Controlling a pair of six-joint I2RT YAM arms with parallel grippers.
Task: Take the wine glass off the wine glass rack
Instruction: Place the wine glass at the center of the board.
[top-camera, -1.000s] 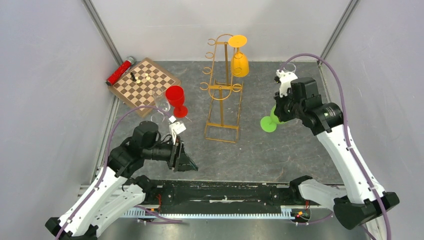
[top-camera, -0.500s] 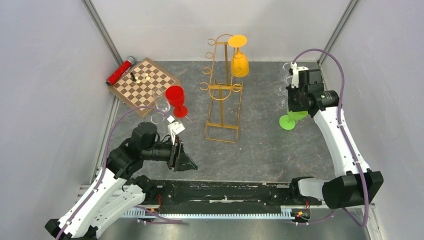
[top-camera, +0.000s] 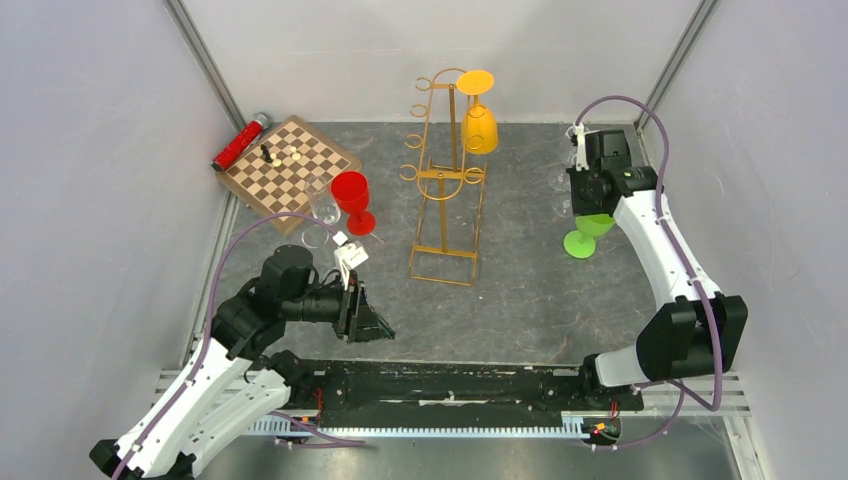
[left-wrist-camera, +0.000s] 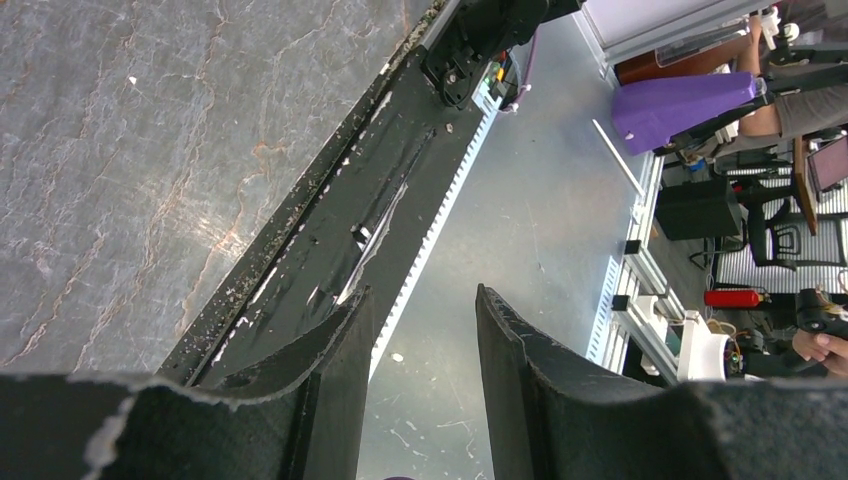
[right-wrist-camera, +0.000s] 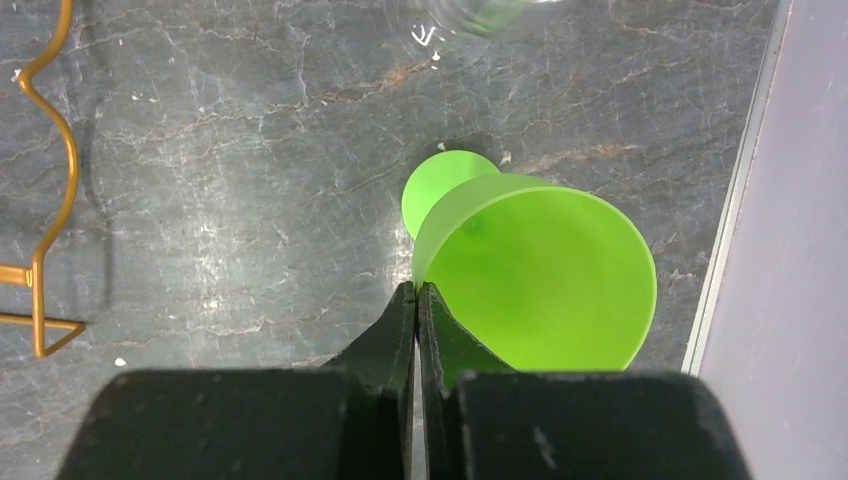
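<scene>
- Looking down from the top view: the wine glass rack (top-camera: 444, 210) stands mid-table (top-camera: 520, 300), with its wire base toward the arms.
- A yellow wine glass (top-camera: 480, 128) hangs upside down from a hook near the top of the rack on its right side, foot uppermost.
- A red wine glass (top-camera: 351, 192) stands upright left of the rack, apart from it.
- A chessboard (top-camera: 290, 165) with a few pieces lies at the far left, and a red cylinder (top-camera: 240, 142) lies against its far corner.
- The right gripper (top-camera: 591, 210) sits over a green wine glass (top-camera: 588, 236) well to the right of the rack, near the right wall. That glass is off the rack and leans over.
- The left gripper (top-camera: 378, 328) hangs well above the table at near left, pointing along the table edge, well away from any glass.
- Left wrist view: the fingers (left-wrist-camera: 335, 370) stand partly spread with nothing between them. Below are the table's near edge and the black base rail (left-wrist-camera: 330, 250).
- Right wrist view: the fingers (right-wrist-camera: 400, 320) are pressed together, pinching the rim wall of the green glass, one outside the bowl and one inside.
- The green foot shows beyond the bowl. Whether it touches the table I cannot tell.
- A clear glass (right-wrist-camera: 480, 15) shows at the top edge, and a rack wire runs down the left edge.
</scene>
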